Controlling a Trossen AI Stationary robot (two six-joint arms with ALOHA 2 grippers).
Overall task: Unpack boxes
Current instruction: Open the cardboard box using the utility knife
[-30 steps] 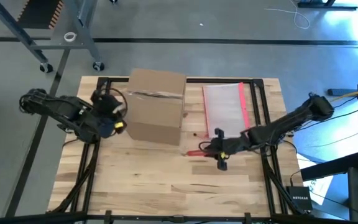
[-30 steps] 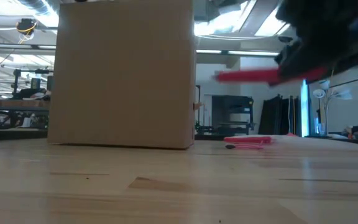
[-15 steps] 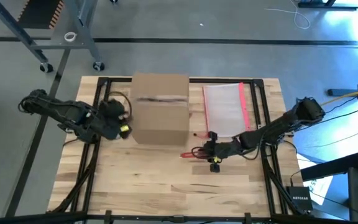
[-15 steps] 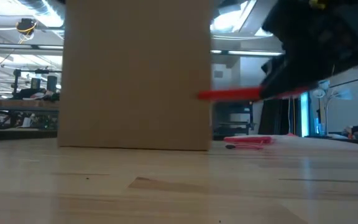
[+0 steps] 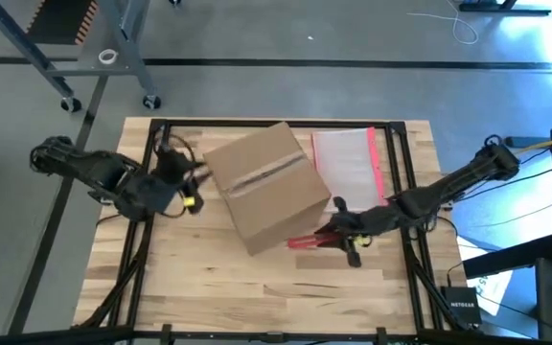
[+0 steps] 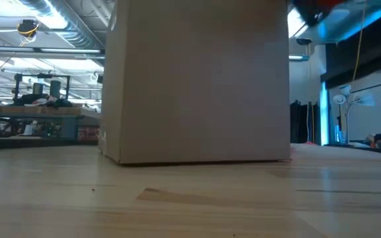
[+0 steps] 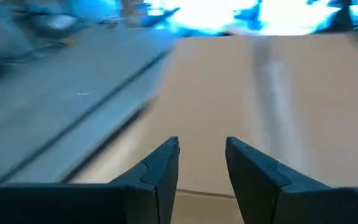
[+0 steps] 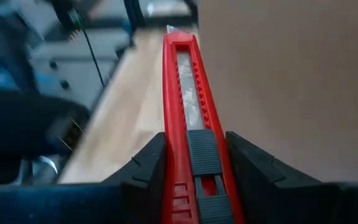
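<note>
The brown cardboard box [image 5: 268,187] stands on the table, skewed, with a tape line across its top; it fills the low view [image 6: 197,79]. My left gripper [image 5: 195,178] is open at the box's left corner, its fingers over the top edge [image 7: 201,144]. My right gripper [image 5: 341,235] is shut on a red box cutter [image 5: 303,241] just beside the box's near right side [image 8: 291,81]. A clear pouch with a pink-red zip edge [image 5: 348,161] lies flat behind the box, partly covered by it. My left gripper stands at the box's upper left edge [image 7: 197,194]; whether its fingers touch the cardboard, I cannot tell. My right gripper pinches the red cutter's handle [image 8: 194,180] between its two fingers, near the black slider. The cutter runs along the fingers, level and clear of the table. Its blade end [image 8: 178,37] points toward the table's left, along the box's side.
Black frame rails [image 5: 391,153] run along the table's edges. Bare wood [image 5: 257,287] lies between the box and the near edge. A metal cart leg and casters [image 5: 147,96] stand on the floor beyond the far left corner.
The box has slid toward the near edge and the right and has turned about, so its tape line now slants. My right gripper, still holding the cutter, went left toward the box, then drew back to the right. My left gripper stayed by the box's left corner.
</note>
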